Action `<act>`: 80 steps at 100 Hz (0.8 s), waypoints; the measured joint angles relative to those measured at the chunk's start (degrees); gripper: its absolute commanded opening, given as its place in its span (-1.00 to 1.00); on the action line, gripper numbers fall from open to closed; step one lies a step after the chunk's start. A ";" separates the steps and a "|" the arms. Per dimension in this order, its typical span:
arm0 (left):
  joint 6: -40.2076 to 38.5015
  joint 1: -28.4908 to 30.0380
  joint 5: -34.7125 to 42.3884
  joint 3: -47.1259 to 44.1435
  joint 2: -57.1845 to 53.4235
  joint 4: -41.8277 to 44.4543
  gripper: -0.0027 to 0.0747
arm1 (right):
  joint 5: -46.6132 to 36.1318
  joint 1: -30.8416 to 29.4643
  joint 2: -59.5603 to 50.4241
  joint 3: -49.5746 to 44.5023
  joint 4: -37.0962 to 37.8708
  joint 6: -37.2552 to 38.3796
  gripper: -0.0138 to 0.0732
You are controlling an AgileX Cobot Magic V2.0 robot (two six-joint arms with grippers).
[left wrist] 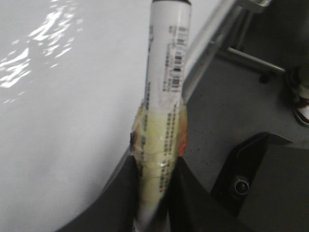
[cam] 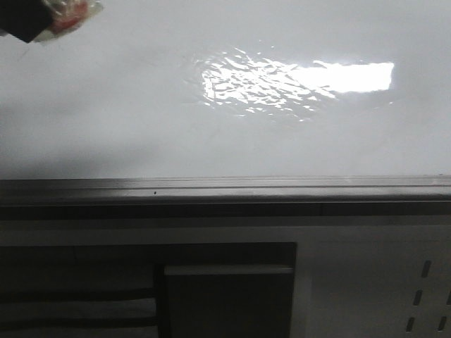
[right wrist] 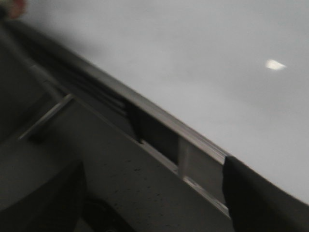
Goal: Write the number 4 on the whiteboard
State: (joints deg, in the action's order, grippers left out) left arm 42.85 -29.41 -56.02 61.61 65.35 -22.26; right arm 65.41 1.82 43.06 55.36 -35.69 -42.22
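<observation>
The whiteboard (cam: 141,105) is a large glossy white board with a bright rectangular glare and a grey metal edge rail (cam: 225,189). No number 4 shows on it. My left gripper (left wrist: 155,193) is shut on a white marker (left wrist: 166,72) wrapped in yellowish tape, held beside the board's edge (left wrist: 48,121). In the front view only its taped tip (cam: 63,15) shows at the top left corner, over the board. My right gripper (right wrist: 154,203) is open and empty, its dark fingers (right wrist: 256,198) apart, held higher than the board (right wrist: 193,58).
Below the rail, a grey perforated panel (cam: 416,282) sits at lower right and a dark recess with a block (cam: 225,296) at lower centre. Metal frame legs (left wrist: 251,53) and dark floor show past the board's edge.
</observation>
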 measured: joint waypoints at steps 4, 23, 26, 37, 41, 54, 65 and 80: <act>1.44 -1.35 -1.05 1.05 1.13 -0.24 -0.98 | 2.07 0.00 2.54 0.75 -3.65 -5.99 0.52; 6.23 -8.89 -2.89 5.45 6.82 -0.36 -0.98 | 5.01 3.72 11.07 3.42 -12.87 -23.90 0.49; 6.67 -9.81 -2.89 6.09 7.51 -0.36 -0.98 | 4.73 4.78 11.89 3.70 -13.17 -25.32 0.46; 7.32 -12.87 -2.98 8.63 9.72 -0.36 -0.98 | 2.46 9.71 14.28 4.31 -13.33 -29.38 0.30; 7.44 -13.55 -2.98 9.34 10.17 -0.45 -0.98 | 0.83 11.64 14.91 4.31 -13.21 -30.01 0.26; 7.52 -15.04 -2.86 11.09 10.53 -0.45 -0.98 | -5.05 17.71 16.72 4.59 -11.40 -31.08 0.23; 7.52 -15.27 -2.78 11.59 10.53 -0.47 -0.98 | -8.92 22.00 18.70 4.63 -10.31 -31.67 0.23; 7.57 -15.27 -2.78 11.59 10.53 -0.47 -0.98 | -11.23 25.15 22.07 4.72 -9.59 -31.70 0.23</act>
State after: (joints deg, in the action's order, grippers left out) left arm 50.42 -44.68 -58.80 73.20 75.87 -22.73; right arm 54.18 26.97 65.12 60.08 -45.28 -73.92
